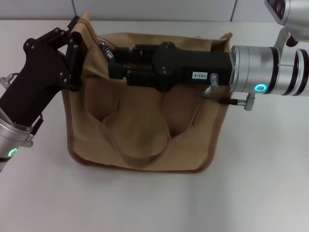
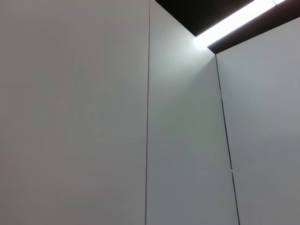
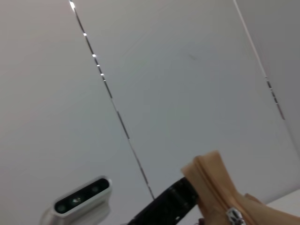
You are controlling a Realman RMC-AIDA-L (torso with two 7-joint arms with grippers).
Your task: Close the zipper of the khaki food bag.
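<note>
The khaki food bag (image 1: 140, 121) lies on the white table with its two loop handles (image 1: 145, 154) flopped toward me. Its zipper runs along the far top edge, mostly hidden under my right arm. The silver slider and pull tab (image 1: 104, 48) sit near the bag's left end. My right gripper (image 1: 112, 55) reaches across the top from the right and is part open beside the pull tab. My left gripper (image 1: 76, 36) is shut on the bag's raised upper left corner (image 1: 86, 23). The right wrist view shows that corner (image 3: 206, 178) and the slider (image 3: 233, 215).
The white table (image 1: 260, 183) spreads around the bag, and grey wall panels stand behind it. The left wrist view shows only wall panels (image 2: 93, 117) and a ceiling light. The left arm's wrist camera (image 3: 82, 199) shows in the right wrist view.
</note>
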